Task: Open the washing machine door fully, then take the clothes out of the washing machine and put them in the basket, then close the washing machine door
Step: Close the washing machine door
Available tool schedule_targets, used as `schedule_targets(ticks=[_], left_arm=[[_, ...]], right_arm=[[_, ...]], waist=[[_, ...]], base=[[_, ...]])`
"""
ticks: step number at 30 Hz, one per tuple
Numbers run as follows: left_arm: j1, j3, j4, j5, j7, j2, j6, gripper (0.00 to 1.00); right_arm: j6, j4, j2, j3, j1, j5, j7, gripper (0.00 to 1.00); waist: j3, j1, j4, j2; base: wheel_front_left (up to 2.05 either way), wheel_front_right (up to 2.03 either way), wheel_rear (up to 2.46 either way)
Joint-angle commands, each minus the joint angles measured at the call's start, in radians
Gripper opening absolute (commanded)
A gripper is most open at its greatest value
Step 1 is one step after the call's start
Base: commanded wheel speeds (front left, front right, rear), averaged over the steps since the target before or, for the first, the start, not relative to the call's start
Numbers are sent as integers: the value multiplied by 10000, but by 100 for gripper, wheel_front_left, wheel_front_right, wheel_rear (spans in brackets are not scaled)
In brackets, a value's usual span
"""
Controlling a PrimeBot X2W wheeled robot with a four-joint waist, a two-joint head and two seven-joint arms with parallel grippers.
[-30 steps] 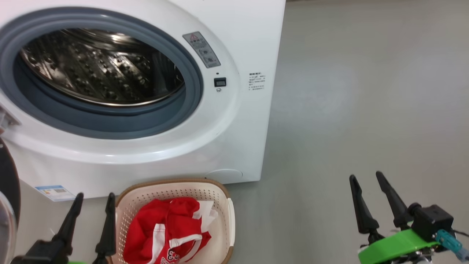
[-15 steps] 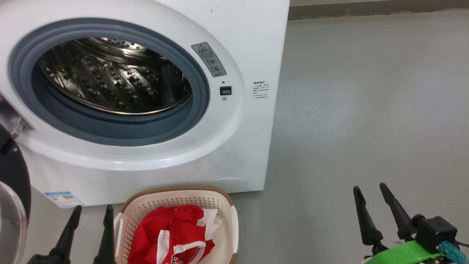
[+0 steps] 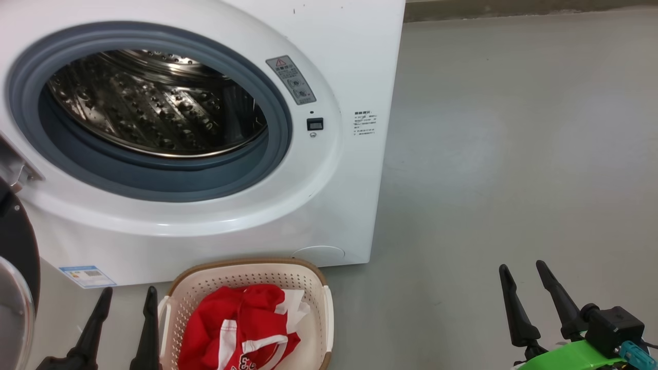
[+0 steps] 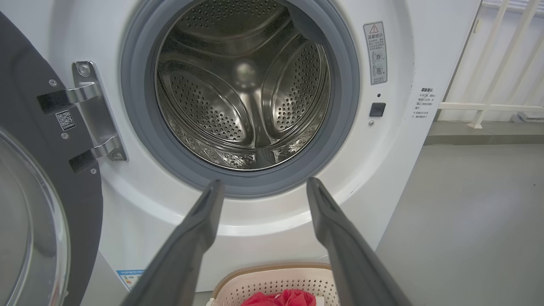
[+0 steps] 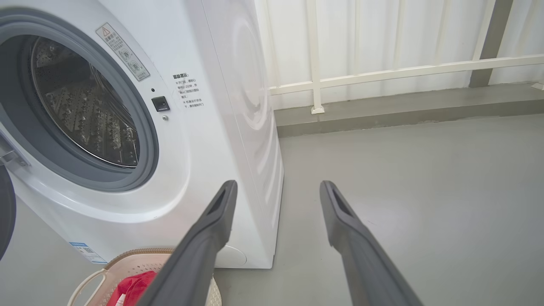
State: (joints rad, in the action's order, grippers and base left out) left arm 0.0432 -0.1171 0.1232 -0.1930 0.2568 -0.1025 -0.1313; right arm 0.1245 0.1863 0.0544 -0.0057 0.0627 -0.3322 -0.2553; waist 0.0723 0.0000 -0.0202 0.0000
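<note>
At the far left the door [image 4: 80,212] stands swung wide on its hinge, rim and glass facing outward. Just beside it the left fingers [image 3: 93,324] are spread and empty, pointed at the machine [image 3: 329,205]. No garment is seen in the drum [image 3: 154,103], and the clothes [image 3: 241,329] are heaped in the basket [image 3: 247,263], which is set on the floor [image 3: 488,154] close against the machine's front. Unloading is therefore judged done, and closing the door is the step in hand. The door's outer rim must be reached from behind by the left arm and pushed rightward until the latch is met. Whether the basket's rim lies under the door's sweep cannot be told. To the right, the right fingers [image 3: 514,308] are held apart and empty over wide, bare floor.
</note>
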Motion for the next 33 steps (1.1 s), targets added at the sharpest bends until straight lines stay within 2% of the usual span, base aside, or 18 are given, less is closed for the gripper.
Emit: schedule_targets(ticks=[1,9,23,33], left_arm=[[-172,-371,-286,76,49,-80,6,100],[-211,-333,-282,125,49,-104,6,100],[-240,-187,-436,-150,49,-211,6,100],[-306,-181,-304,-84,49,-165,6,100]], right_arm=[[62,-272,122,190,-215,116,-65,100],[62,-291,104,199,-252,132,-65,100],[62,-293,87,158,-318,169,-65,100],[62,-296,87,149,-316,184,-65,100]], waist=[[9,0,9,0],[97,0,59,0],[190,0,130,0],[184,0,187,0]], base=[[0,0,0],[-60,60,0],[-136,136,0],[-23,23,0]])
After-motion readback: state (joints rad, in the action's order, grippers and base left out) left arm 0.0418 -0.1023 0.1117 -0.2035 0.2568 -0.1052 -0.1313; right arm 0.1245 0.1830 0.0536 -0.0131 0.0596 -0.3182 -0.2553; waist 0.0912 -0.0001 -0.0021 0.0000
